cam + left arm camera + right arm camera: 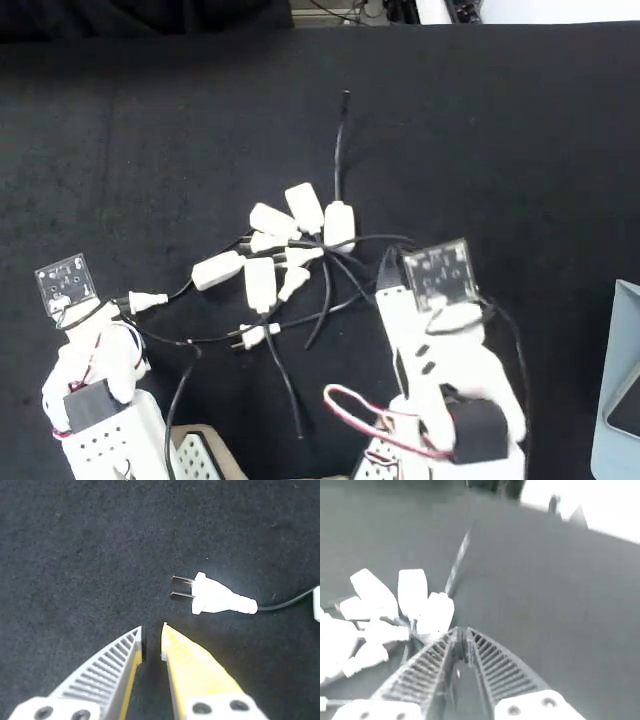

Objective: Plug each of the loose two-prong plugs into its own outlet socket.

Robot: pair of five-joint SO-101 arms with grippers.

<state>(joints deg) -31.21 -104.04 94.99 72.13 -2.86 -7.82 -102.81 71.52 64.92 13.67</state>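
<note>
**Step in hand (judged):** pickup of 1 loose plug by the left arm.

1. **Table.** The black table (520,150) carries all parts. The left arm (95,375) stands at the lower left of the high view and the right arm (445,370) at the lower centre-right.
2. **Socket cluster.** The socket cluster (290,240), a knot of white bodies and black cables, lies at the centre of the high view, above and between the 2 arms. It is not possible to tell which sockets are free, so confirm 1 before carrying a plug over.
3. **Right gripper.** The right gripper (463,631) has its jaws pressed together on nothing, with the tips near the cluster. The bodies look light and likely to slide, so use this gripper to pin the chosen socket during insertion.
4. **Left gripper.** The left gripper (152,629) has its jaws almost together with a thin slit between the tips, and it holds nothing. Spread the jaws before descending.
5. **Loose plug.** The loose plug (215,597) lies flat on the table to the upper right of the left gripper's tips, and apart from them. Its cable (290,599) leaves toward the right edge of the frame. Pinch the white body across its sides.
6. **Second plug.** A second plug (258,336) lies at the lower centre of the high view. Leave it for the next cycle.
7. **Prongs.** The 2 prongs (182,589) point toward the left of the frame. Keep the jaws off them so that their full length can enter the slots.
</note>
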